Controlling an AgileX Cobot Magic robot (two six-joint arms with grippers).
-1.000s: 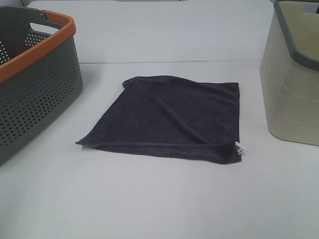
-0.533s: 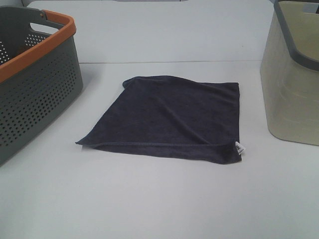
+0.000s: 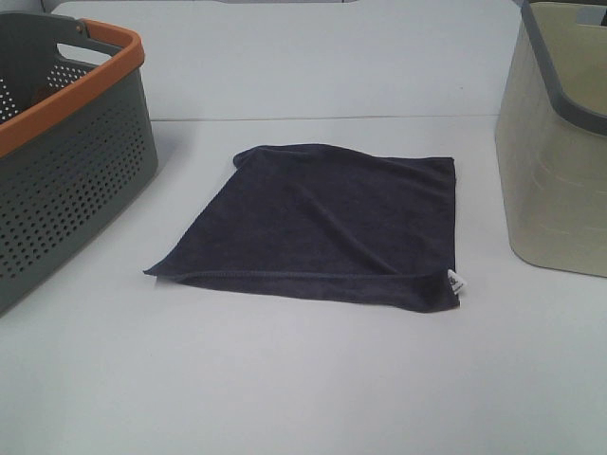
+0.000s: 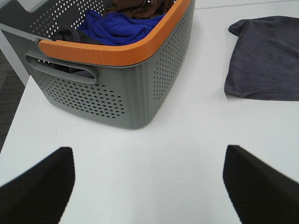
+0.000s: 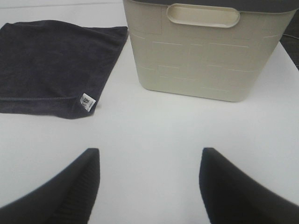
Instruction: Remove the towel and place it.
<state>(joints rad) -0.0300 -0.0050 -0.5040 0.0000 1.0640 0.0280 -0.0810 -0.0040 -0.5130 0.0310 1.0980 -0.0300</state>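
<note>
- Left gripper (image 4: 148, 179) & right gripper (image 5: 149, 184) both hanging w/ jaws apart over bare white counter (image 3: 303, 379), nothing gripped.
- Dark charcoal soft square towel (image 3: 327, 223) lying flat btwn grey perforated orange-rimmed basket (image 3: 66, 171) & beige plastic bin (image 3: 555, 161), probably placed already.

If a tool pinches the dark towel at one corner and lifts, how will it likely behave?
The towel lies flat with soft ripples and a folded-under edge, so it is probably limp and will drape from the pinch. It looks thin, so likely light. Pushed across the smooth white table, it would probably bunch rather than slide whole. Its hemmed corner by the white tag seems an easy grip.
</note>
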